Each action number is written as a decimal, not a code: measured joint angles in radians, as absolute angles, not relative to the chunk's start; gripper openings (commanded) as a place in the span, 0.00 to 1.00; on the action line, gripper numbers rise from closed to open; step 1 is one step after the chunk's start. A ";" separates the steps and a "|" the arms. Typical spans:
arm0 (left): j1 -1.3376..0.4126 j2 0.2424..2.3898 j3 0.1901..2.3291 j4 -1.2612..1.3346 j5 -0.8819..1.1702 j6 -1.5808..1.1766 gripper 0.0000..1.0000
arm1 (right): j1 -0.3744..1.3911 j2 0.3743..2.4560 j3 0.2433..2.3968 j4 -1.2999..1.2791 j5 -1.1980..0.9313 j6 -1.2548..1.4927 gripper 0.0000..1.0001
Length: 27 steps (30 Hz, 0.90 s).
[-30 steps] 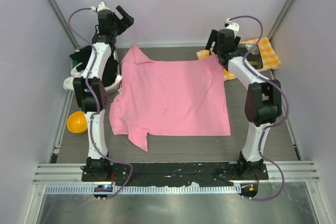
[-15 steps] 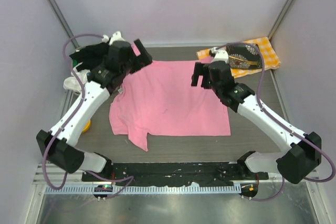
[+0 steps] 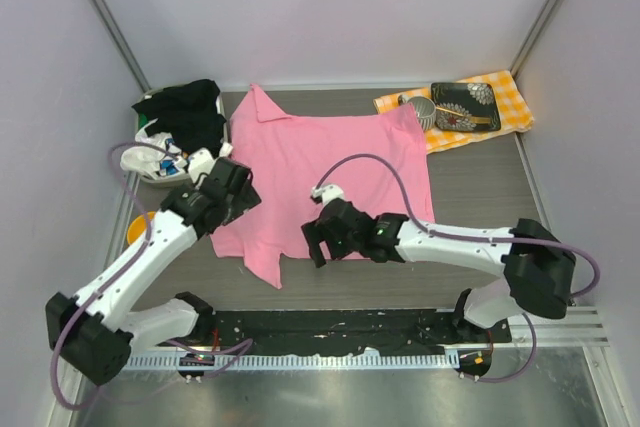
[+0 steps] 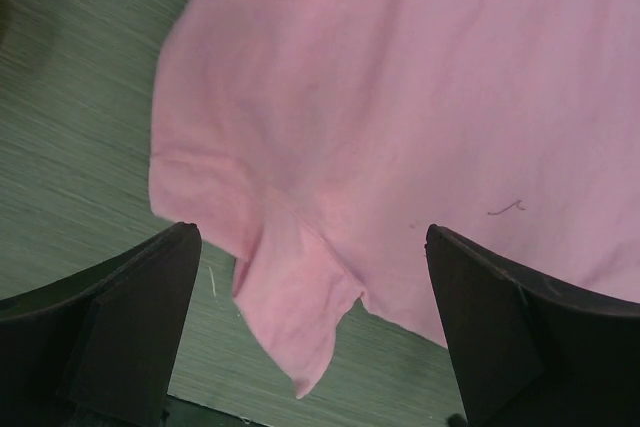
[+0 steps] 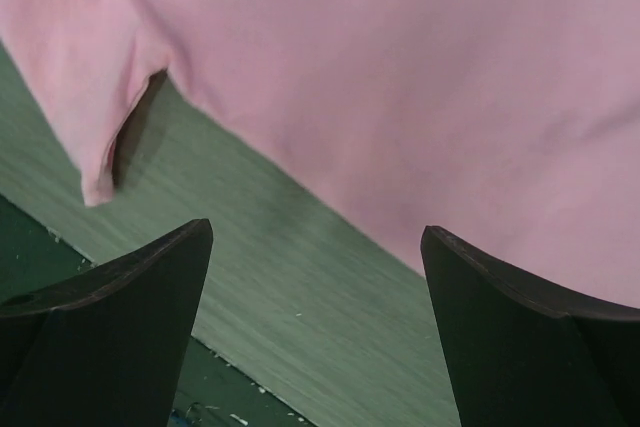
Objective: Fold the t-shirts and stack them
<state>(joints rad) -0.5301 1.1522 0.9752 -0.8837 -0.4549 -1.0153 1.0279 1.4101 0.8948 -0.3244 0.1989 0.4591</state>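
Pink t-shirt (image 3: pixel 340 162) lies flat on table (image 3: pixel 490 207). Long axis runs across btwn the two arms, neck end toward L arm, hem end toward R arm's side. So the near long edge, w/ near sleeve (image 3: pixel 262 265) sticking out of it, is what both hands face.

L gripper (image 3: pixel 228 192) hovers over shirt's near shoulder corner. From its wrist cam, sleeve sits below and btwn the fingers, shirt body spreads ahead and to its right, bare table to its left. Jaws spread wide, nothing in them, no contact w/ fabric that I can see.

R gripper (image 3: pixel 322 239) is over the near edge, just to the hem side of the sleeve. From its wrist cam, edge runs diagonally under the gap, sleeve off to its left, fabric ahead, bare table on the side closest to it. Jaws also wide apart, empty, not touching cloth as far as shown.

Judgement: sleeve lies btwn the two grippers. Neck-end corner is nearer L, mid-edge nearer R. Prob. next step is R moves over to the near sleeve's tip and pinches it, while L stays open near the shoulder corner. Exact height above cloth: can't tell.
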 measured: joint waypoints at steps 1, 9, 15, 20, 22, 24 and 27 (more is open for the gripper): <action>-0.530 1.109 0.972 -0.902 -0.473 -1.031 1.00 | 1.062 1.437 0.896 -0.312 0.188 0.462 0.91; -0.530 0.904 0.964 -0.994 -0.589 -1.095 1.00 | 1.198 1.604 0.921 -0.199 0.137 0.515 0.87; -0.530 0.933 0.953 -1.010 -0.609 -1.093 1.00 | 1.233 1.643 0.922 -0.074 0.127 0.569 0.83; -0.530 0.923 0.929 -1.007 -0.616 -1.091 1.00 | 1.246 1.712 0.947 0.028 0.105 0.612 0.80; -0.530 0.922 0.929 -1.007 -0.621 -1.087 1.00 | 1.249 1.753 0.965 0.059 0.092 0.630 0.79; -0.530 0.920 0.929 -1.007 -0.627 -1.083 1.00 | 1.250 1.789 0.979 0.088 0.081 0.643 0.77; -0.530 0.917 0.929 -1.006 -0.634 -1.073 1.00 | 1.250 1.829 0.988 0.130 0.064 0.664 0.70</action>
